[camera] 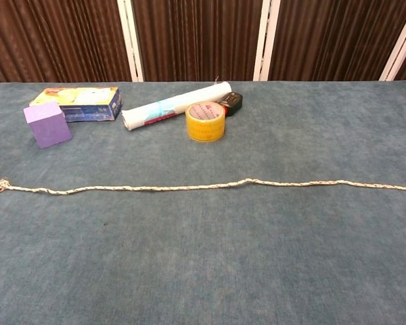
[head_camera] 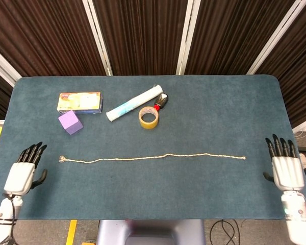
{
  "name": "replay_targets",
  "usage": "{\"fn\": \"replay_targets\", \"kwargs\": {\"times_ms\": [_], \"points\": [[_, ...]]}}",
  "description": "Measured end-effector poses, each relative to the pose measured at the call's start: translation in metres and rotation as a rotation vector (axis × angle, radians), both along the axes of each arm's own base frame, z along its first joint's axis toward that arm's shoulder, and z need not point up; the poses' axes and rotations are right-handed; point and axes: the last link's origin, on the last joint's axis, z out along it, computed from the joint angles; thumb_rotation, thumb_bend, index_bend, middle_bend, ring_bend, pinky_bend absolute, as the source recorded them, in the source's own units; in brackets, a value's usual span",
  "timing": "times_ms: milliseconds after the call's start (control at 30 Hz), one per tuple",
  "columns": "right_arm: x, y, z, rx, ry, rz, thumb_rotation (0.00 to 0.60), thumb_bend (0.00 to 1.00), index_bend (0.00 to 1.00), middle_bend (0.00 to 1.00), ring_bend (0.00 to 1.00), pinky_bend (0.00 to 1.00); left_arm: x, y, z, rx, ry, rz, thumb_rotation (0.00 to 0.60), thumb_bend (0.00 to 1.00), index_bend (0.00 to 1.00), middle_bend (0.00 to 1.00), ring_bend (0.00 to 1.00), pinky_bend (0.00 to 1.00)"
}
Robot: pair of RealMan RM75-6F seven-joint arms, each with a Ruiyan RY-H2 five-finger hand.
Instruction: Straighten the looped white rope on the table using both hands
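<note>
- Now the white rope (head_camera: 153, 157) lies stretched in a nearly straight line across the near half of the table (head_camera: 219, 112), with only a slight ripple near its middle and a small knot at its nine o'clock end.
- Left hand (head_camera: 21, 173) sits off the rope's nine o'clock end, apart from it, fingers extended and spread, holding nothing.
- Right hand (head_camera: 285, 168) sits beyond the rope's three o'clock end, well apart from it, fingers likewise extended and empty.
- Neither hand shows in the chest view; the rope (camera: 203, 185) runs there from edge to edge.
- Toward twelve o'clock from the rope stand a purple cube (head_camera: 70, 122), a flat box (head_camera: 79, 102), a rolled tube (head_camera: 134, 103) and a roll of yellow tape (head_camera: 148, 117), the tape just beside the tube.
</note>
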Motion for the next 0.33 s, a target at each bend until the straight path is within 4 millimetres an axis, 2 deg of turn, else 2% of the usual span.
{"fn": "replay_targets", "kwargs": {"times_ms": [133,333], "points": [[-0.002,0.021,-0.001,0.037,0.005,-0.021,0.6,0.2,0.0,0.0,0.0,0.0,-0.002,-0.019,0.008,0.017,0.051,0.002,0.6,0.46,0.0,0.0,0.0,0.09],[0.015,0.048,0.01,0.035,0.002,0.003,0.6,0.2,0.0,0.0,0.0,0.0,0.006,-0.054,0.03,0.119,0.108,-0.003,0.6,0.46,0.0,0.0,0.0,0.08]]}}
